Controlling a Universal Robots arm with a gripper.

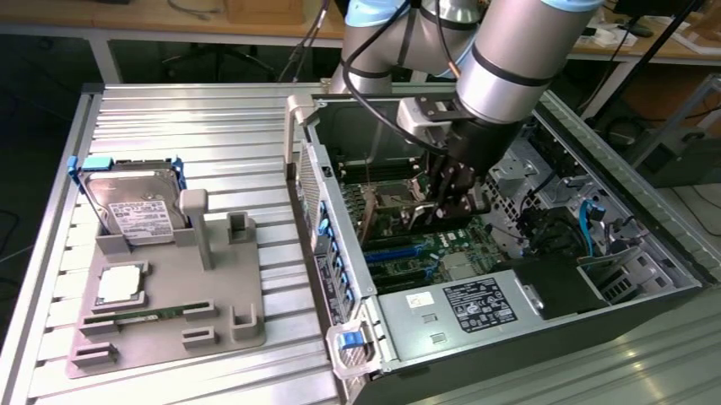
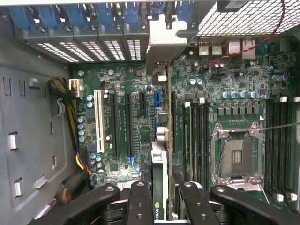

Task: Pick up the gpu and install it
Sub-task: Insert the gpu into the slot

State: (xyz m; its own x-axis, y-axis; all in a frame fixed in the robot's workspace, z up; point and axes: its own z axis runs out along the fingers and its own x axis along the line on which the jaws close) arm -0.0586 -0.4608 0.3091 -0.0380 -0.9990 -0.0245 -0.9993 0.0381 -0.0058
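Gpu [image 2: 159,183] pinched edge-on in gripper [image 2: 159,199], jaws part-closed on card's top edge, held upright over mobo [image 2: 131,117] so bottom edge lines up w/ slot; bracket end toward rear vents at 12 o'clock in wrist view. Ext view gives arm reaching down into open pc case [image 1: 631,278], w/ parts tray [image 1: 169,337] and hard drive [image 1: 135,211] off at 9 o'clock; wrist view gives slot alignment instead.

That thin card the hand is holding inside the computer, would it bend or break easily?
The thin, flat gpu card held edge-on in the hand probably stays stiff rather than flopping. Being so thin, it looks light. Held above the green motherboard, it likely needs gentle, straight handling.
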